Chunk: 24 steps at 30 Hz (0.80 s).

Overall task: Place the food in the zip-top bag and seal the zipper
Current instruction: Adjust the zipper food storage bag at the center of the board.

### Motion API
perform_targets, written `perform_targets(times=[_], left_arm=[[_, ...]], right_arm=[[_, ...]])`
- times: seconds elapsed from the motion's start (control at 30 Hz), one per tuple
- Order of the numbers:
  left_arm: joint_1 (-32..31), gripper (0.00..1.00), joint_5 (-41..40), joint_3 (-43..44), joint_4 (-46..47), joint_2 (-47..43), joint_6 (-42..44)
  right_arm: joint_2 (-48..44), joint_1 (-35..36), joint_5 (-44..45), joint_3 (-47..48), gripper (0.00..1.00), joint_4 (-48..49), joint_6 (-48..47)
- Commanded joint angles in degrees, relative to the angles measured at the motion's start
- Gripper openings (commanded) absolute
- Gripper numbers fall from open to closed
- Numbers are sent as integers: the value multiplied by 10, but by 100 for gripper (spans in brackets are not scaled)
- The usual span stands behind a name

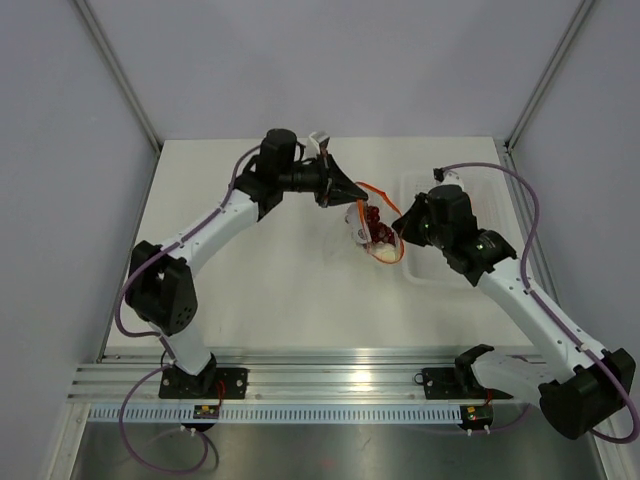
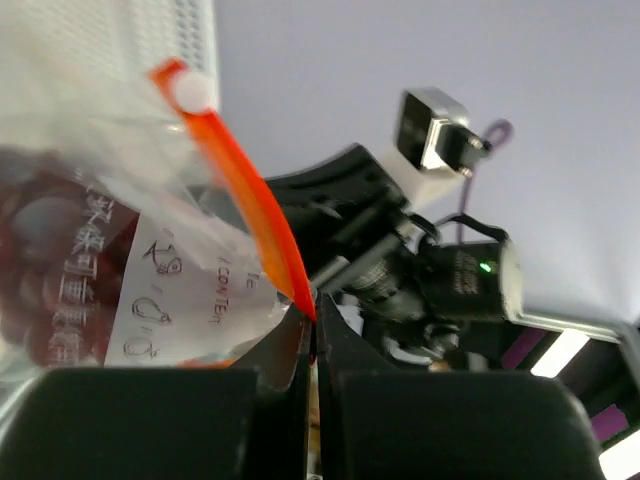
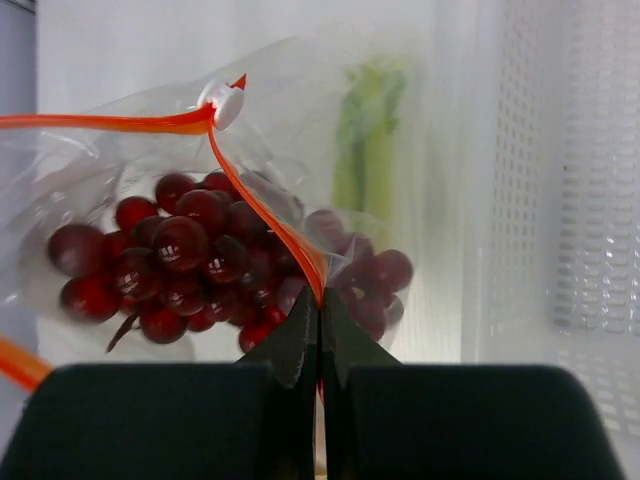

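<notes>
The clear zip-top bag (image 1: 366,228) hangs above the table between both arms, with dark red grapes (image 3: 190,260) inside. Its orange-red zipper (image 3: 262,220) carries a white slider (image 3: 222,100). My left gripper (image 1: 350,190) is shut on the zipper strip (image 2: 255,200) at one end. My right gripper (image 1: 400,232) is shut on the zipper at the other end, its tips (image 3: 320,300) pinching the strip in front of the grapes. Pale-green stalks (image 3: 365,140) show blurred through the bag. The peach-like fruit shows pale at the bottom of the bag, below the grapes.
A rigid clear tray (image 1: 470,215) stands on the table at the right, under and behind my right arm. Its ribbed white wall (image 3: 570,200) fills the right of the right wrist view. The bag bears a white printed label (image 2: 180,290).
</notes>
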Motion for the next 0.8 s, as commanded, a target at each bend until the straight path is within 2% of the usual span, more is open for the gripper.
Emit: perform_targets(times=[0.0,0.03,0.13,0.23,0.33,0.5,0.77], left_arm=[[8,0,-87,175,-379,-24,309],[7,0,-110,195,-451,-18,363],[2,0,-185,241,-532,-5,425],[-15,0,-252,253,-563,3,457],[-32,0,-313,271,-599,25,484],[-52,0,-339,280,-620,42,506],[-62,0,-314,293,-615,15,508]], right_arm=[[5,-2,-17,57,0,-6,-22],[32,-1,-16,64,0,-20,-25],[61,-1,-30,89,0,-37,-25],[44,-2,-68,84,0,5,-6],[64,-3,-85,108,0,-7,-10],[60,9,-126,126,0,20,10],[117,10,-130,142,0,-2,4]])
